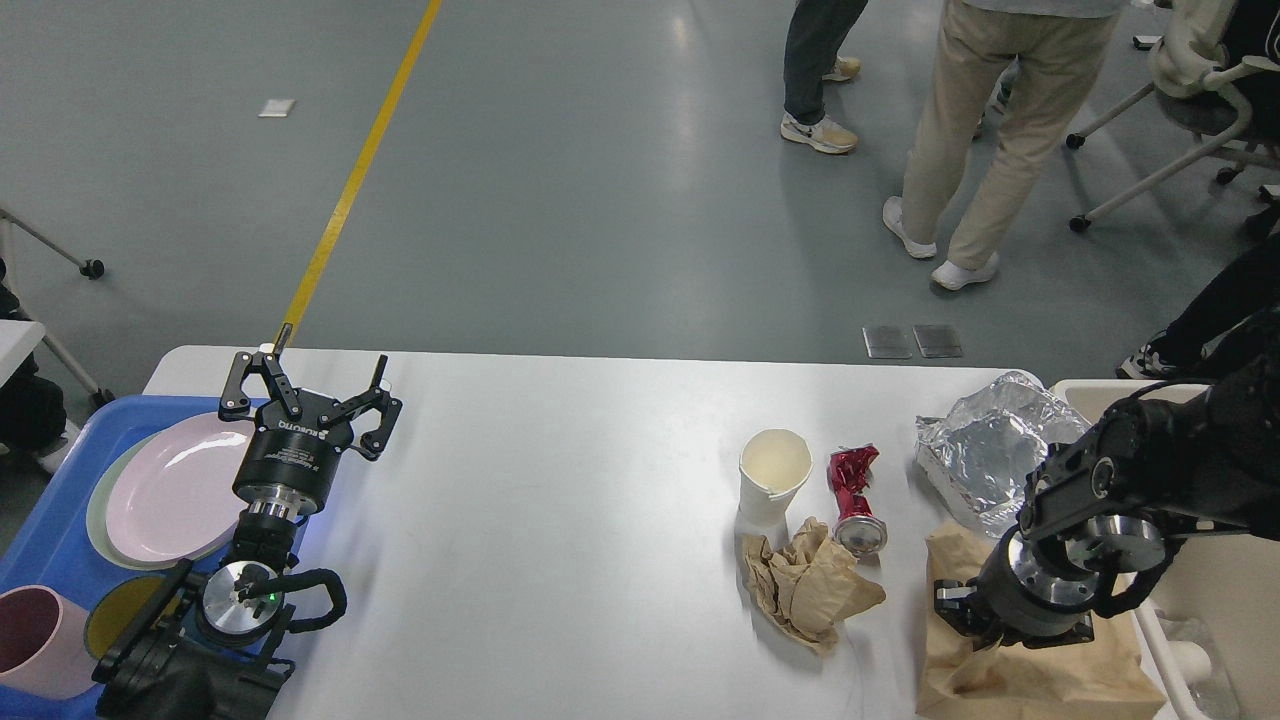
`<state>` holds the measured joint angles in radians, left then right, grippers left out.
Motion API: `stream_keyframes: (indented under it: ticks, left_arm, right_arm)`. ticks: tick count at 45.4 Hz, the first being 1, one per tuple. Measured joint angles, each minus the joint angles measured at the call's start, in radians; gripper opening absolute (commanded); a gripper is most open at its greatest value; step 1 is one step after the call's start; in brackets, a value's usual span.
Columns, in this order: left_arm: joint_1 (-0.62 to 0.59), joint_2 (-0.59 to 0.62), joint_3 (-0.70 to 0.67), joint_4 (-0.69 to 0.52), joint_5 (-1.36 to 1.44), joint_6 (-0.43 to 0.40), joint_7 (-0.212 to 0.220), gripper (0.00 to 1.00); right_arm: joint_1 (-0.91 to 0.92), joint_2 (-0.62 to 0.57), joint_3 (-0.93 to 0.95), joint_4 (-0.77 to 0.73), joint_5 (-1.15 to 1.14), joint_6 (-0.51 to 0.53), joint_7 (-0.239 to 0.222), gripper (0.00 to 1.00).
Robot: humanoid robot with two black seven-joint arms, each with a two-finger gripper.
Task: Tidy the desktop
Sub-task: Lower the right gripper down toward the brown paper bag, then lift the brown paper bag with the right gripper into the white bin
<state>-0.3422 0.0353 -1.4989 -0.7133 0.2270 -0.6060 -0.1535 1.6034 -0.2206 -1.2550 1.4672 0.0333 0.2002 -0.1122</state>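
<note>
Head view: desktop is carrying light, crushable trash at right, left gripper is hovering wide open and empty by the tray, right gripper is down at the floppy bag, jaws unreadable, so pinching a fold looks best.

Beyond the yellow floor line you see glossy grey floor (lamps reflecting). An office chair stands far right of it.

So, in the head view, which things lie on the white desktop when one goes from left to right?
Blue tray with the pink plate → paper cup → crushed red can → foil wrapper → cream bin.
</note>
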Motion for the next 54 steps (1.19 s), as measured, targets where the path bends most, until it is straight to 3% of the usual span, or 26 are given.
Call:
stream_keyframes:
  ticks: [2,8,11,14,18,48,54]
  left_arm:
    - [0.000,0.000,0.000,0.000,0.000,0.000,0.000,0.97]
    - [0.001,0.000,-0.001,0.000,0.000,0.000,0.000,0.97]
    - [0.000,0.000,-0.001,0.000,0.000,0.000,-0.001,0.97]
    - [0.000,0.000,-0.001,0.000,0.000,0.000,-0.001,0.97]
    - [0.000,0.000,-0.001,0.000,0.000,0.000,-0.001,0.97]
    - [0.000,0.000,-0.001,0.000,0.000,0.000,0.000,0.97]
    - [0.000,0.000,-0.001,0.000,0.000,0.000,0.000,0.97]
  right_arm:
    - [0.014,-0.005,-0.003,0.010,0.000,0.003,0.000,0.00]
    - [0.382,-0.143,-0.184,0.175,0.064,0.370,0.004,0.00]
    - [0.600,-0.161,-0.210,0.199,0.073,0.445,0.005,0.00]
    - [0.722,-0.165,-0.216,0.202,0.074,0.456,0.005,0.00]
    - [0.741,-0.166,-0.219,0.207,0.076,0.460,0.005,0.00]
    - [0.741,-0.168,-0.223,0.200,0.084,0.452,0.005,0.00]
    - [0.696,-0.216,-0.257,0.157,0.084,0.413,0.003,0.00]
